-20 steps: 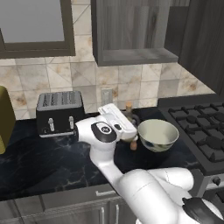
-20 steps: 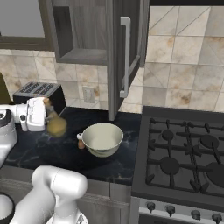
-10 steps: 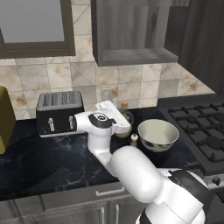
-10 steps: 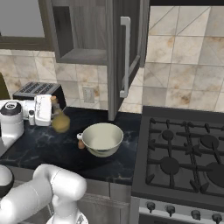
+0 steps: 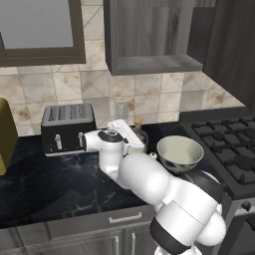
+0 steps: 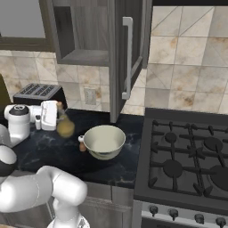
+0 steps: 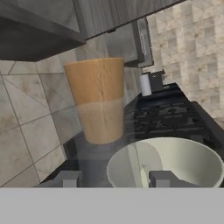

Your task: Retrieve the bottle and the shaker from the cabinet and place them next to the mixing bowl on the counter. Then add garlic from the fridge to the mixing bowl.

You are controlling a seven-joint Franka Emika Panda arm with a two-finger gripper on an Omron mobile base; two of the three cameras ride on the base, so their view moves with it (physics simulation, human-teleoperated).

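The white arm (image 5: 149, 179) folds low over the black counter (image 5: 55, 184), elbow bulging toward the camera, forearm bent back toward the tiled wall so the claw (image 6: 60, 119) sits level beside the toaster (image 5: 67, 127). Above it hangs the cabinet (image 5: 149, 40), door open, its shelf board bare. The claw is closed partway on the bottle (image 6: 65, 127), whose amber body hangs just past the white hand in the right base view; in the hand view its orange-brown stopper (image 7: 97, 98) stands between the two dark fingertips (image 7: 162, 178), with the stove (image 6: 187, 160) beyond.

Compared with a second ago, the hand has shifted only slightly beside the toaster, carrying the bottle along, while the grip has not changed.

The mixing bowl (image 6: 104, 141) rests on the counter between claw and stove, near the bottle but not touching. The small brown shaker (image 6: 82, 145) stands just beside the bowl's left rim.

No writing or brand marks can be read anywhere.
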